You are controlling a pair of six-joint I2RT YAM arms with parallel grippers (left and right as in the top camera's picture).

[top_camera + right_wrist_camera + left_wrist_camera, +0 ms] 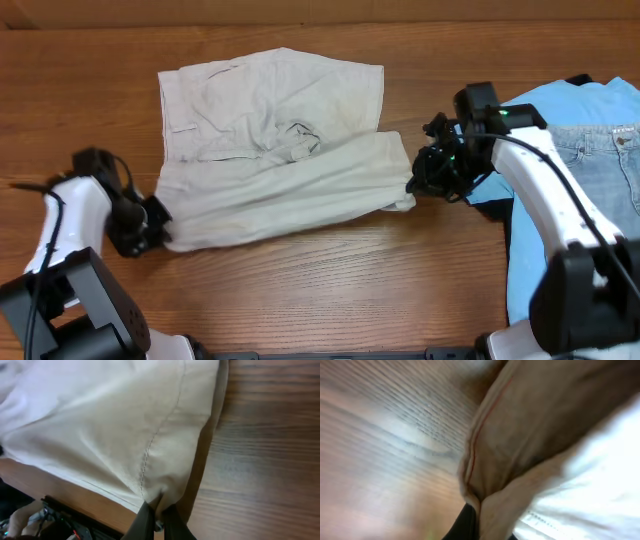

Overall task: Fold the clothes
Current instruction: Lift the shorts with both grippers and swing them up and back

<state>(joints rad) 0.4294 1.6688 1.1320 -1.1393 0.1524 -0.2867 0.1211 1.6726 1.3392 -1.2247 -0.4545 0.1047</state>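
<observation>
On wood-grain table, beige cotton shorts lying centre, creased, partly folded, stitched seams and slit pocket visible, left gripper pinching lower-left fabric corner, right gripper pinching right hem edge, smooth blue T-shirt and denim jeans at far right

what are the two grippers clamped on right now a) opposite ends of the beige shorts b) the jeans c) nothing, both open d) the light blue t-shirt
A: the left gripper is shut on the lower left corner of the beige shorts, and the right gripper is shut on their right-hand end; each wrist view shows beige fabric pinched between the fingers.
</observation>
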